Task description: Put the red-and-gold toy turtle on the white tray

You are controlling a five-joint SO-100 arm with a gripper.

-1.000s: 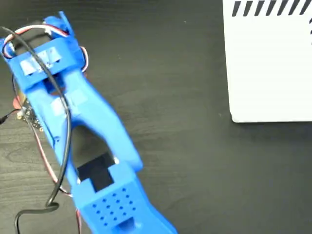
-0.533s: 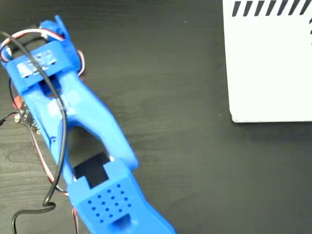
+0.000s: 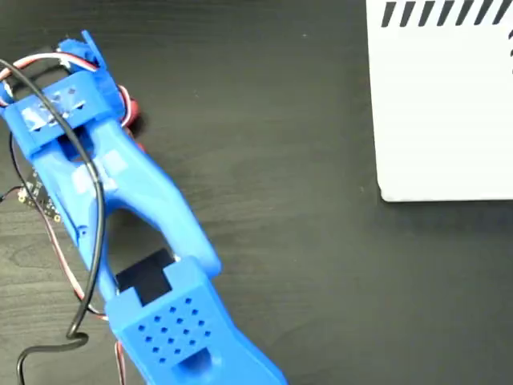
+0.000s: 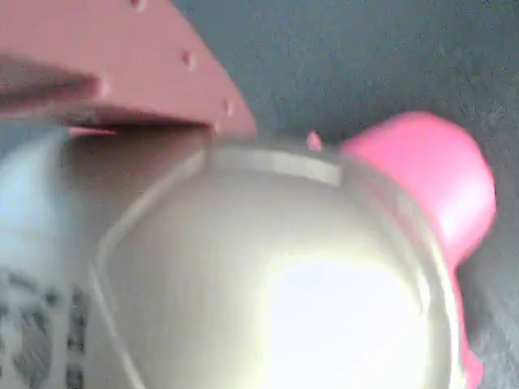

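Shifted slightly toward the desk's left edge, the blue arm [image 3: 120, 200] is seen over the red-and-gold toy turtle [image 4: 276, 267], presumably for grasping. Finger [image 4: 122, 73] opening cannot be told. At the far right corner, the white tray [image 3: 445, 112] is kept bare.

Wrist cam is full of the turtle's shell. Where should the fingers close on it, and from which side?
Judging from the wrist view, grip the red-and-gold toy turtle across the shell's lower rim, coming from above: the glossy dome would probably slip higher up. Keep off the pink head jutting right. The gripper's state can't be read here.
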